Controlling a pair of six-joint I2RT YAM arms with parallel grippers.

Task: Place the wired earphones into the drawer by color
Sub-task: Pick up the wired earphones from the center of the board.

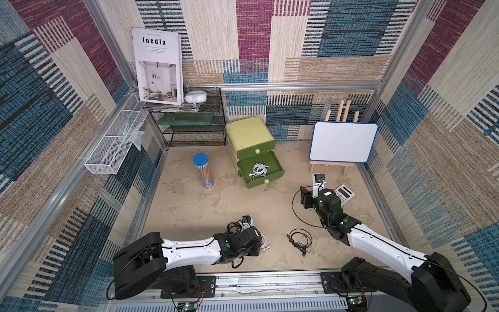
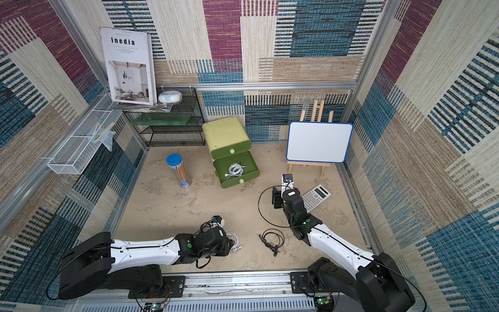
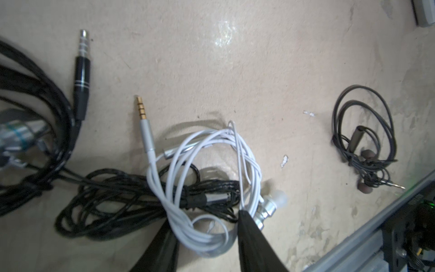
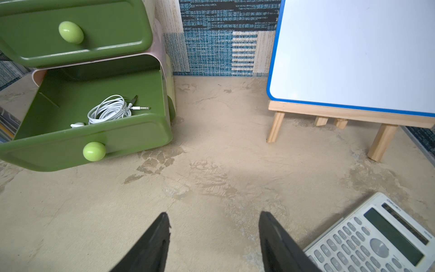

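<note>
Left wrist: one white earphone bundle (image 3: pixel 207 179) between parted left jaws, two black bundles (image 3: pixel 113 195) beside it, one grey bundle (image 3: pixel 364 141) well apart across bare counter (image 3: pixel 235 70); right jaws parted, empty.

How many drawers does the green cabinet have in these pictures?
2. The upper drawer is shut; the lower drawer, directly beneath it, is pulled open with white earphones inside. No further drawer shows.

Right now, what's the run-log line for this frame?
left pincer: straddles white earphones | right pincer: open, empty | lower drawer: open, white set inside | black earphones: on table
</note>
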